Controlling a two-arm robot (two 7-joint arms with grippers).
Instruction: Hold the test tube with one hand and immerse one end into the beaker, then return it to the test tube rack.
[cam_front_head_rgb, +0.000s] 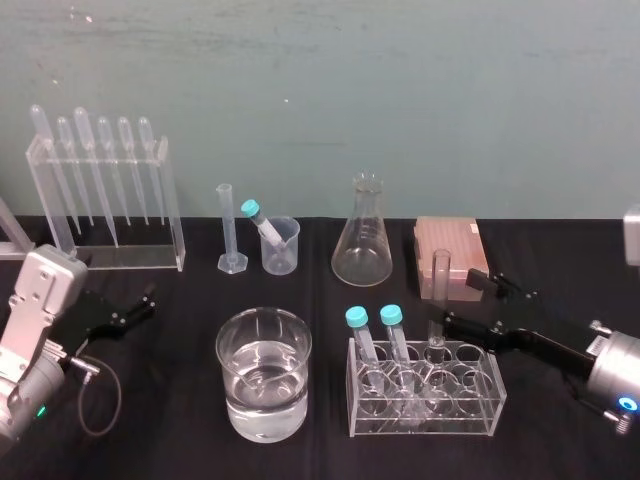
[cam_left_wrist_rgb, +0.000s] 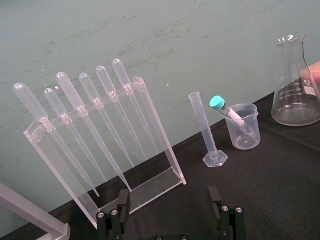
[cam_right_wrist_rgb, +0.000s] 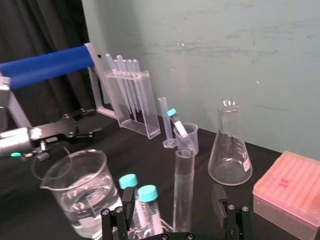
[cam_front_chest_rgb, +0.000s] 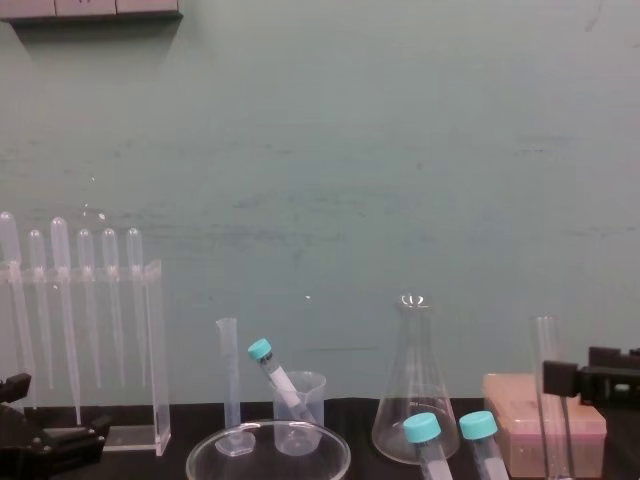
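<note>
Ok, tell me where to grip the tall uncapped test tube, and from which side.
Grip the test tube on its bare upper part, coming in level from the robot's right: it stands upright in the clear rack, capped tubes crowd its left, and the right gripper is open there.

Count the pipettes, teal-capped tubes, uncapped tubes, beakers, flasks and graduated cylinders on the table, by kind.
Pipettes: 6
Teal-capped tubes: 3
Uncapped test tube: 1
Beakers: 2, the wide beaker and the small beaker
Conical flask: 1
Graduated cylinder: 1
Total: 14
</note>
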